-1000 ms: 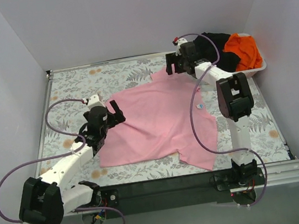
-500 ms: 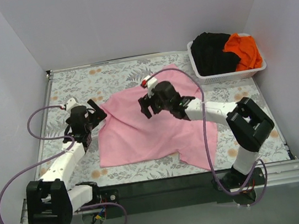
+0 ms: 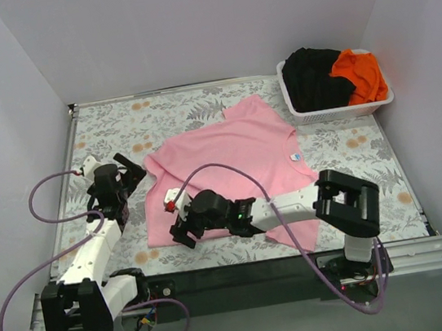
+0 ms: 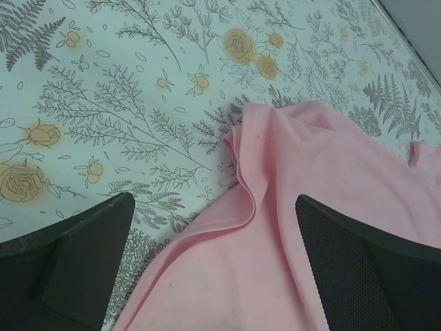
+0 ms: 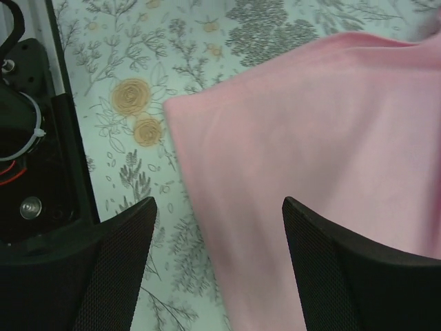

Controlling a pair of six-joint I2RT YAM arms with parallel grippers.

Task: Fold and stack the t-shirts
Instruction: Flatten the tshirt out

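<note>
A light pink t-shirt [image 3: 241,158] lies spread on the table, its left sleeve edge folded over [image 4: 251,200]. My left gripper [image 3: 132,166] is open at that sleeve edge, which lies between its jaws [image 4: 213,276], held by neither. My right gripper [image 3: 179,231] hangs open over the shirt's near left corner [image 5: 296,138], the cloth's edge running between its fingers [image 5: 344,276] with nothing pinched. A black t-shirt [image 3: 311,74] and an orange t-shirt [image 3: 358,72] lie crumpled in the basket.
The white lattice basket [image 3: 337,110] stands at the far right corner. A black mounting strip [image 5: 41,172] runs along the table's near edge, close to the right gripper. Walls enclose the floral tabletop [image 3: 116,122] on three sides.
The right arm has swung from beside the basket across the shirt to its near left corner. The left arm has pulled back left to the sleeve. The shirt lies much as it did.
</note>
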